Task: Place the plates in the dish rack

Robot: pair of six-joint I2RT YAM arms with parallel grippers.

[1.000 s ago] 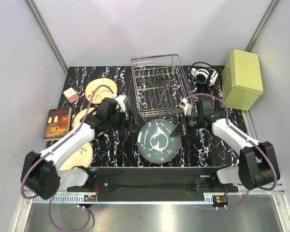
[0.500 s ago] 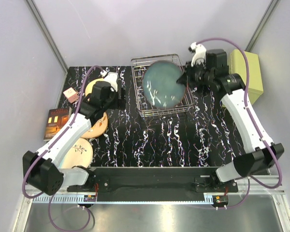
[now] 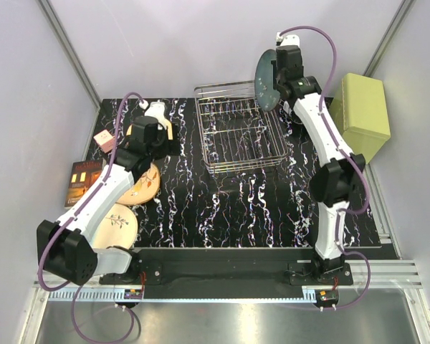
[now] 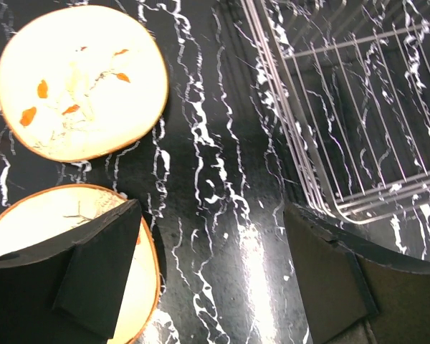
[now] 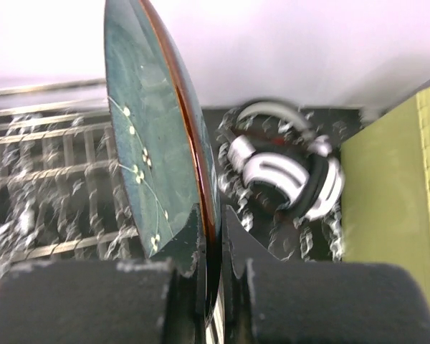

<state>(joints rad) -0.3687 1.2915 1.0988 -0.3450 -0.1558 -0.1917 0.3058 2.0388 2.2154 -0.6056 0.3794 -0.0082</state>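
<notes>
At the far left of the top view a book lies at the edge of the black, white-veined surface, with a small pink box above it. Just right of these, three tan plates lie flat in a column. The nearest plate is at lower left and the middle plate is above it. The far plate, marked with orange leaves, is at the top, partly under the left arm. The left gripper hangs over bare surface between these plates and the dish rack. Its fingers are spread wide and hold nothing, and the one at the frame's left overlaps the middle plate's rim in the wrist view. The dish rack sits in the upper middle of the frame, the surface showing through its wire grid. At its upper right corner the right gripper pinches the teal plate by its brown rim. Its fingers are closed on either face, and the plate stands on edge. Whether the plate touches the wire I cannot tell. Right of it in the wrist view lie headphones, and a pale green box stands at the far right.
</notes>
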